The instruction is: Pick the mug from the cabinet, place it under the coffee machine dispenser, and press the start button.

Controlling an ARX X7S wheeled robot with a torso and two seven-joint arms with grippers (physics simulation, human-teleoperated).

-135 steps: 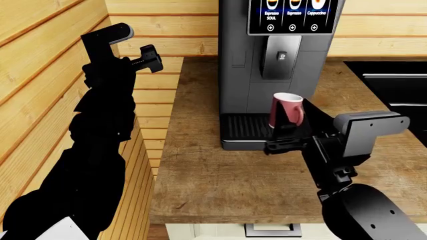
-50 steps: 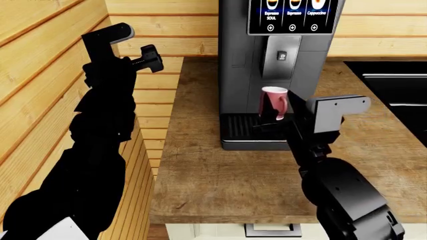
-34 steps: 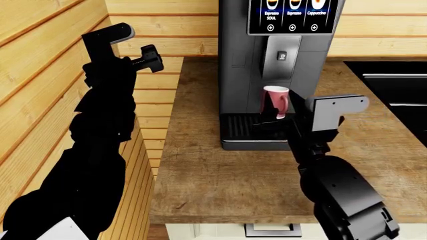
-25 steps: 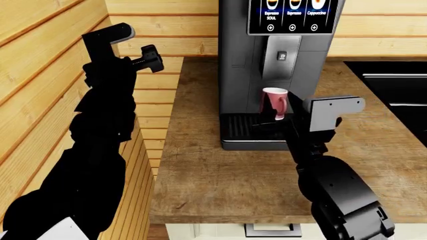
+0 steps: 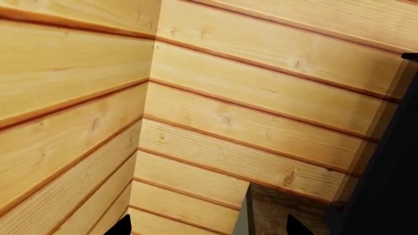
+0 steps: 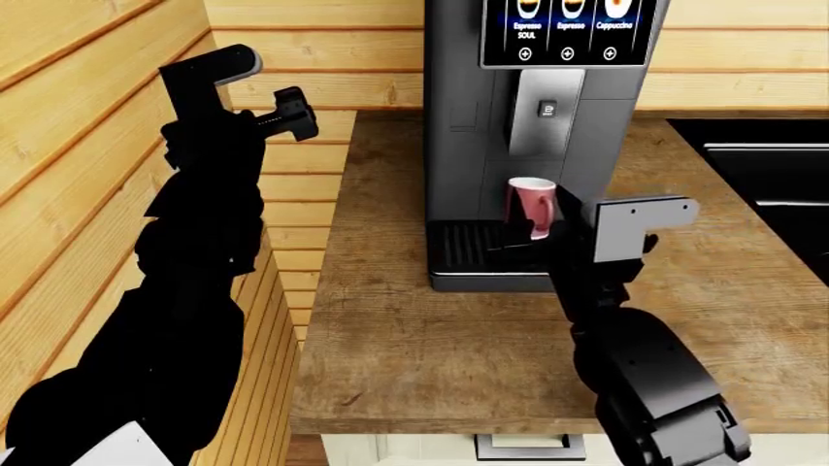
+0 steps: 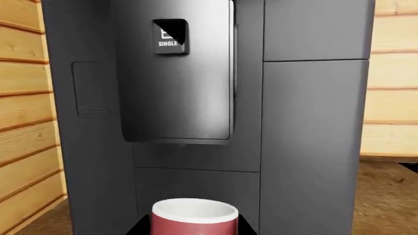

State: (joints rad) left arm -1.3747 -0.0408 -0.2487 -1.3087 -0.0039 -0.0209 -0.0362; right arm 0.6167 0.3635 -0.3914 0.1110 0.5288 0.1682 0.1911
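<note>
Towering at the back of the wooden worktop [image 6: 428,359], the coffee machine [image 6: 492,116] is the biggest thing here; its grey dispenser [image 6: 545,112] hangs down the front, and in the right wrist view the dispenser [image 7: 179,73] with its dark cup icon sits directly above the mug's white rim. At the foot lies the black drip tray [image 6: 467,248].

The mug [image 6: 530,206] stands upright over that tray, under the dispenser. I judge it light, rigid and smooth-sided, likely slippery on its glaze and liable to tip if nudged high up. Its side wall low down looks the safest hold, since a pinch on the loop handle could let it swing. Whether its base already rests on the tray is hidden by the arm.

The right tool [image 6: 525,233] is at the mug's lower part and appears closed on its wall, though the fingers themselves are mostly hidden in the head view; the right wrist view shows the mug [image 7: 195,216] close in front, with the coffee machine behind it. The left tool [image 6: 291,115] hangs well apart by the plank wall [image 5: 196,98], holding nothing; how wide it is I cannot tell.
</note>
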